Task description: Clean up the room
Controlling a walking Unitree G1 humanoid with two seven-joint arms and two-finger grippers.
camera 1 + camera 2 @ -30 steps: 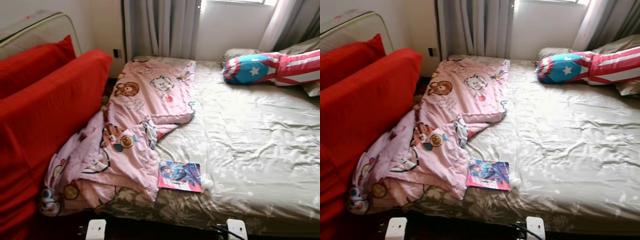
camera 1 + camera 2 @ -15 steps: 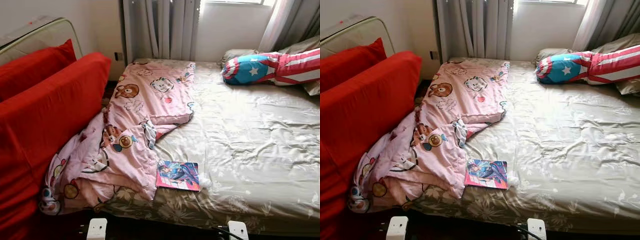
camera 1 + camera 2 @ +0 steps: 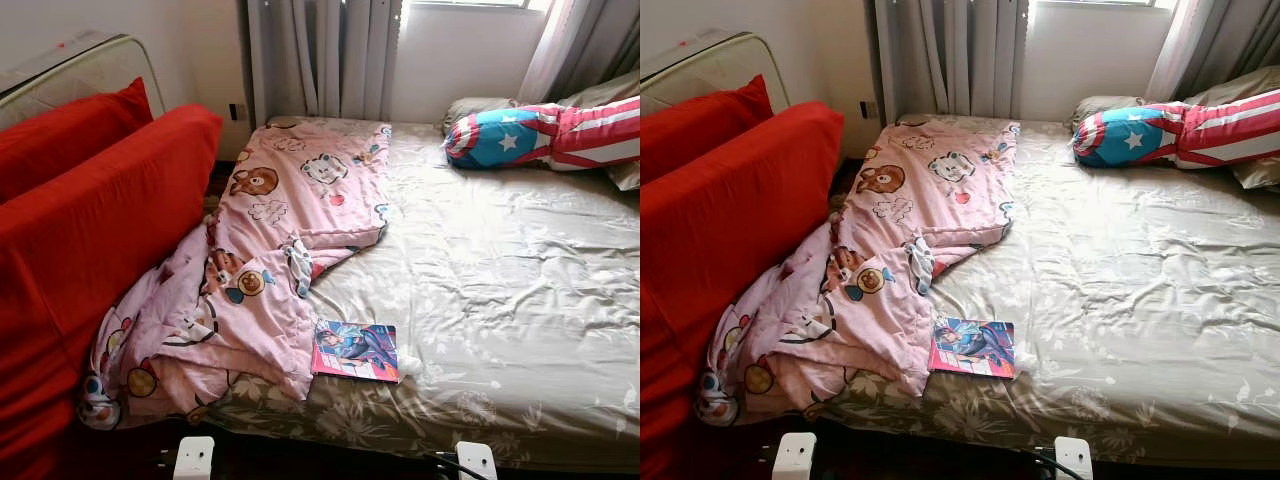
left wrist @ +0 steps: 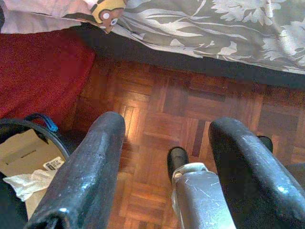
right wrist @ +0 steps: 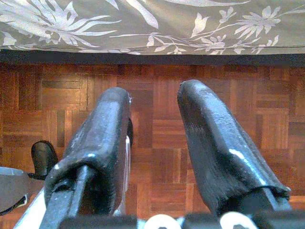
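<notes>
While we face the bed [image 3: 520, 300], both arms hang idle above parquet floor [image 5: 157, 105].
We see a pink blanket [image 3: 270, 250] rumpled on its left half beside red cushions [image 3: 90, 230], a magazine [image 3: 357, 351] touching the blanket's edge near the foot; left claw [image 4: 167, 143] and right claw [image 5: 155, 109] both gape, holding nothing; left wrist catches a black bin [image 4: 28, 143] with cardboard.
</notes>
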